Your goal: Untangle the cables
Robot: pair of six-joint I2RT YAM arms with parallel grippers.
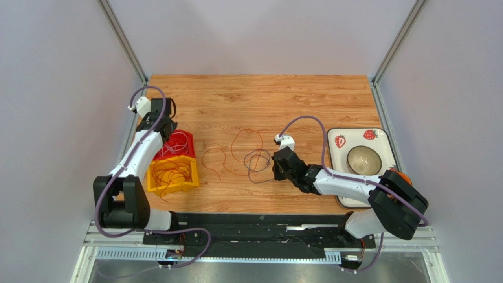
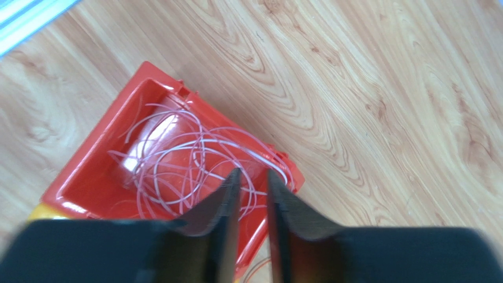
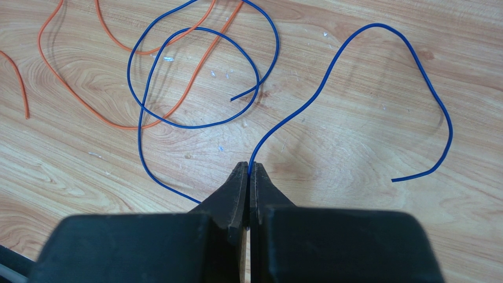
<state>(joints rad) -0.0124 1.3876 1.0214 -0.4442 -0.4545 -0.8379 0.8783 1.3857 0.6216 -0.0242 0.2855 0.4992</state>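
Right gripper: jaws pressed together, pinching the blue cable at their tips. From the pinch, one run of this cable arcs away to a free end on the table. The other run curls into loops that cross over the orange cables lying loose on the wood. In the top view we place this cluster mid-table, just left of the gripper.

Left gripper: jaws slightly apart, a narrow gap between them with nothing in it. It hangs over the red bin, which holds a heap of pale cables.

The yellow bin touches the red one on its near side and holds more orange wire. At the table's right edge we note a strawberry-print plate carrying a bowl.
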